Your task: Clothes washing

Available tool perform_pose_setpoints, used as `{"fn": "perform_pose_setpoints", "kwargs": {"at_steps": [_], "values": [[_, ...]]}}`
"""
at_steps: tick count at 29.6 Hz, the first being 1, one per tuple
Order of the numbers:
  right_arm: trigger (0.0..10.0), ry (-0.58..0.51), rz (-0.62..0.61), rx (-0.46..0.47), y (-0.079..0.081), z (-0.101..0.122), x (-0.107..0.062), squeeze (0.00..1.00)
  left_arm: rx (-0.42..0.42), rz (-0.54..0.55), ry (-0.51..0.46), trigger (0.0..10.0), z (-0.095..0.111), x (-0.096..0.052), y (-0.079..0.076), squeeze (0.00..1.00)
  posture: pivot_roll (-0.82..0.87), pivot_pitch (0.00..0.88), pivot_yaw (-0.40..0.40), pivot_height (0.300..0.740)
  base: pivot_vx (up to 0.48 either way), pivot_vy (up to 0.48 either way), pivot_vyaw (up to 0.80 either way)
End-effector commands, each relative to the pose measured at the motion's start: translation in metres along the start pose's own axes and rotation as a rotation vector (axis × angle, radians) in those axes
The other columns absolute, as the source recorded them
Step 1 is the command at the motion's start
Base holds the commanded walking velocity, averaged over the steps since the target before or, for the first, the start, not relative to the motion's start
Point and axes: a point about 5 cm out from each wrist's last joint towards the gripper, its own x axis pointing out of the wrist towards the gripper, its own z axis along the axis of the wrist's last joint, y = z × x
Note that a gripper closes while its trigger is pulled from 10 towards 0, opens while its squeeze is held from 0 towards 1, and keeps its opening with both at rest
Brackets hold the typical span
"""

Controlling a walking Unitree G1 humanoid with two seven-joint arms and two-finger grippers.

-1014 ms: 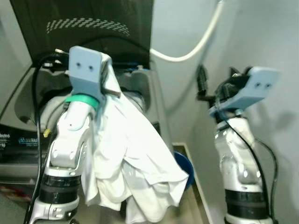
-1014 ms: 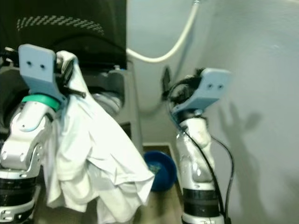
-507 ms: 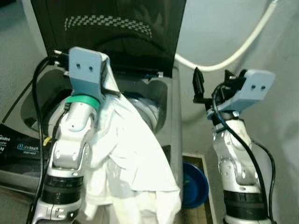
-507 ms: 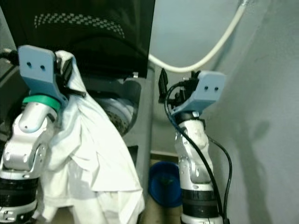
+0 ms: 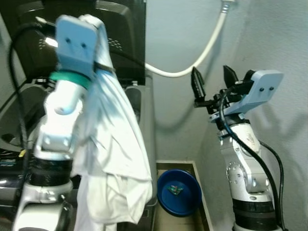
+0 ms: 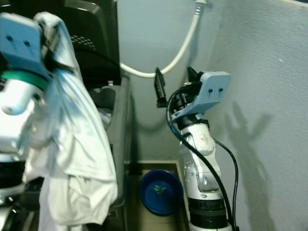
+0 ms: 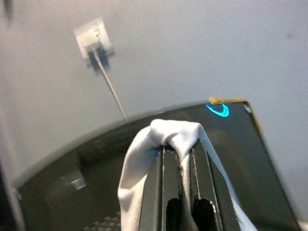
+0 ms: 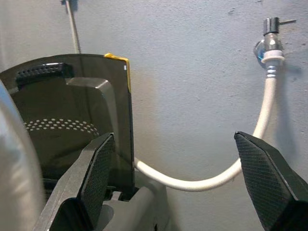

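Now the white shirt [image 5: 113, 159] hangs from the left gripper [image 7: 180, 144], raised high in front of the washing machine's open lid [image 5: 126, 33], fingers clamped on a fold of cloth at top. Right gripper [image 5: 210, 83] is beside the machine, near the white hose [image 5: 192, 67], fingers spread wide, holding nothing.

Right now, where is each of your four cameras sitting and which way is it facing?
Left eye view: on the head, looking forward and down; the left gripper lifts a white garment before the washing machine lid; the right gripper is raised, open.
Right eye view: the head's other eye, same scene, with the blue basin on the floor.
Left wrist view: looks along shut fingers pinching the garment, toward the wall.
Right wrist view: between spread fingers, facing the hose and tap.
Shared: lid, hose.
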Motion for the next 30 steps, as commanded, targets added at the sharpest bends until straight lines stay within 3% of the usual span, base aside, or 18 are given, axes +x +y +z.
{"fn": "perform_pose_setpoints", "kwargs": {"at_steps": [1,2,3,4,6,7,8,9,10,12,13,14,15,23,30], "values": [[10.0,0.000,0.034,0.014,0.005,0.001,0.000,0.00,0.067,0.047,-0.083,10.0,0.011,0.008,0.012,0.00,0.09,0.000,0.035,0.740,0.000,0.000,0.00],[10.0,0.000,0.034,0.014,0.005,0.001,0.000,0.00,0.067,0.047,-0.083,10.0,0.011,0.008,0.012,0.00,0.09,0.000,0.035,0.740,0.000,0.000,0.00],[10.0,0.002,0.037,0.015,0.005,0.000,0.000,0.00,0.199,0.113,-0.152,10.0,0.019,0.017,0.027,0.00,0.09,0.000,0.033,0.740,0.000,0.000,0.00],[10.0,0.002,0.037,0.015,0.005,0.000,0.000,0.00,0.199,0.113,-0.152,10.0,0.019,0.017,0.027,0.00,0.09,0.000,0.033,0.740,0.000,0.000,0.00],[10.0,0.007,0.035,0.016,0.005,-0.001,-0.002,0.00,0.360,0.266,-0.154,10.0,0.019,0.026,0.054,0.00,0.09,0.000,0.033,0.740,0.000,0.000,0.00],[10.0,0.009,0.032,0.016,0.005,-0.001,-0.002,0.00,0.250,0.313,-0.061,10.0,0.008,0.025,0.060,0.00,0.08,0.000,0.042,0.740,0.000,0.000,0.00],[10.0,0.009,0.032,0.016,0.005,-0.001,-0.002,0.00,0.250,0.313,-0.061,10.0,0.008,0.025,0.060,0.00,0.08,0.000,0.042,0.740,0.000,0.000,0.00],[10.0,0.011,0.029,0.015,0.004,-0.001,-0.003,0.00,0.130,0.310,0.029,10.0,-0.003,0.023,0.057,0.00,0.08,0.000,0.042,0.740,0.000,0.000,0.00],[10.0,0.011,0.029,0.015,0.004,-0.001,-0.003,0.00,0.130,0.310,0.029,10.0,-0.003,0.023,0.057,0.00,0.08,0.000,0.042,0.740,0.000,0.000,0.00],[10.0,0.015,0.016,0.013,0.002,-0.001,-0.005,0.00,-0.083,0.156,0.168,10.0,-0.026,0.004,0.017,0.00,0.08,0.000,0.042,0.740,0.000,0.000,0.00],[10.0,0.015,0.016,0.013,0.002,-0.001,-0.005,0.00,-0.083,0.156,0.168,10.0,-0.026,0.004,0.017,0.00,0.08,0.000,0.042,0.740,0.000,0.000,0.00],[10.0,0.019,0.006,0.012,0.000,-0.002,-0.006,0.00,-0.134,0.005,0.184,10.0,-0.028,-0.014,-0.020,0.00,0.08,0.000,0.042,0.740,0.000,0.000,0.00],[10.0,0.024,0.000,0.010,-0.001,-0.003,-0.006,0.00,-0.185,-0.043,0.193,10.0,-0.024,-0.023,-0.038,0.00,0.08,0.000,0.037,0.740,0.000,0.000,0.00],[10.0,0.031,0.000,0.012,-0.001,-0.005,-0.005,0.00,-0.248,-0.043,0.217,10.0,-0.026,-0.028,-0.050,0.00,0.08,0.000,0.035,0.740,0.000,0.000,0.00],[10.0,0.038,0.000,0.013,-0.001,-0.007,-0.005,0.00,-0.262,-0.018,0.221,10.0,-0.027,-0.028,-0.048,0.00,0.09,0.000,0.027,0.740,0.000,0.480,0.00]]}}
